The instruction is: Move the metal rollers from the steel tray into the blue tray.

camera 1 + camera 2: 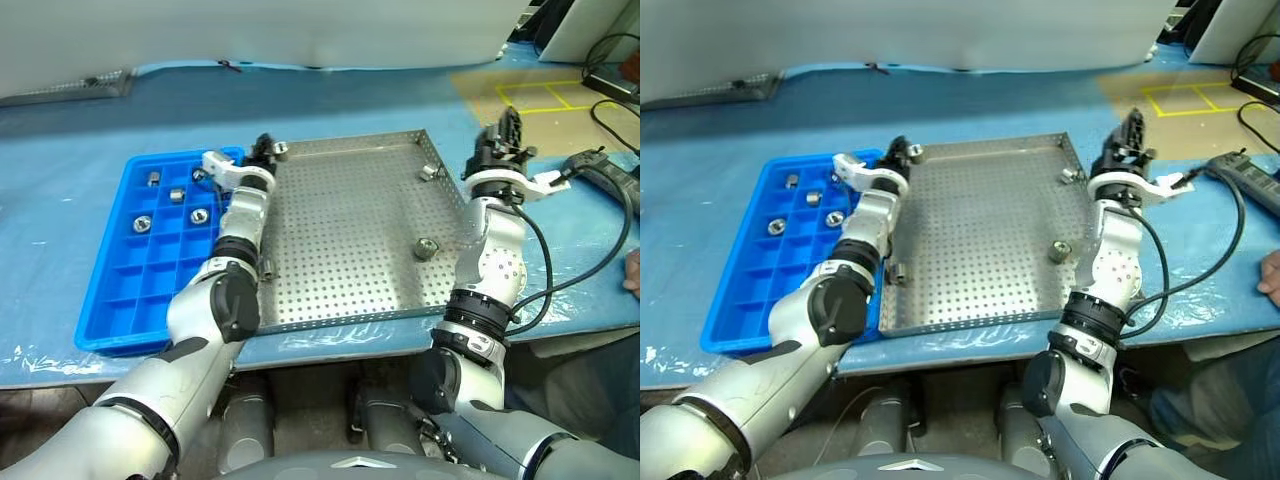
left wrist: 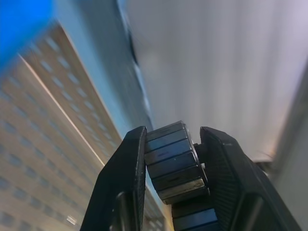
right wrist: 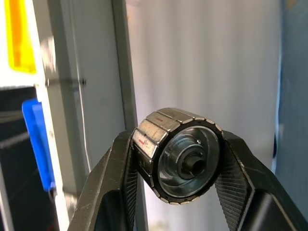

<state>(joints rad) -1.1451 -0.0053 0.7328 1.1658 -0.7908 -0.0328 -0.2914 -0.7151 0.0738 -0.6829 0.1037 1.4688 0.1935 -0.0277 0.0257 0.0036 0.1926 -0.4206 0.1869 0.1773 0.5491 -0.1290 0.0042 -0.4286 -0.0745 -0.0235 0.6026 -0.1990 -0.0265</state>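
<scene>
A metal roller [image 2: 175, 161] is clamped between the two black fingers of the left gripper [image 1: 262, 150], which is seen at the far left corner of the steel tray [image 1: 340, 250], just beside the far right edge of the blue tray [image 1: 110, 300]. The roller is gripped by its two flat ends. This is probably done so that it can be lowered into a small compartment without rolling away. In the left wrist view its axis lies roughly across the gap between the fingers, and the hole is not shown there.

A second roller [image 3: 180, 156] is held in a different way by the right gripper [image 1: 505, 135], which is raised at the far right side of the steel tray, past its right rim. Here the fingers press on the round side and the flat face with the hole is turned toward the wrist camera, so the axis runs along the fingers.

Five rollers [image 1: 176, 196] are already placed in the far compartments of the blue tray, one in each, some with the hole upward and others on their side. Three rollers are left loose on the steel tray: one [image 1: 426, 248] near the right side, one [image 1: 428, 172] at the far right rim, and one [image 1: 268, 266] at the left rim. The task is judged to be about half done.
</scene>
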